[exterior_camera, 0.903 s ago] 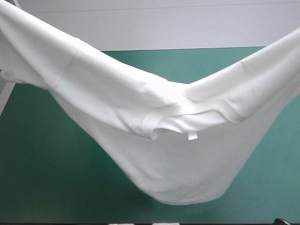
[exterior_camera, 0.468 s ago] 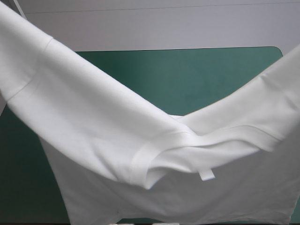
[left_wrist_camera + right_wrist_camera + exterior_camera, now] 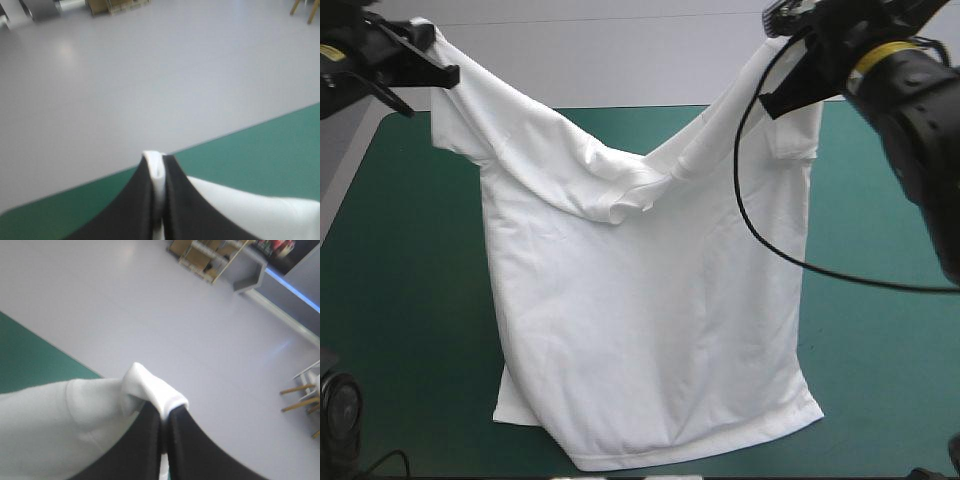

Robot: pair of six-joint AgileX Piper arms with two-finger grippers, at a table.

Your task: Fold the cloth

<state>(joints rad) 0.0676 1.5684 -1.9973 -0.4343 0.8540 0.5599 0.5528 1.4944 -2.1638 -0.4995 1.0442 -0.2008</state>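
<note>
White T-shirt (image 3: pixel 640 320) hangs from left end effector (image 3: pixel 159 172), right end effector (image 3: pixel 163 416).

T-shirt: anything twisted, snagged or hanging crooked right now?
Nothing looks damaged. The T-shirt hangs from the left gripper and right gripper, pinched near its shoulders. Its collar sags, bunched, between them, and the hem appears to rest on the teal-green cover.

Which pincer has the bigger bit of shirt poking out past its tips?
The right pincer: a fat fold of the shirt bulges past its tips. The left pincer shows only a thin white strip squeezed at its tips.
</note>
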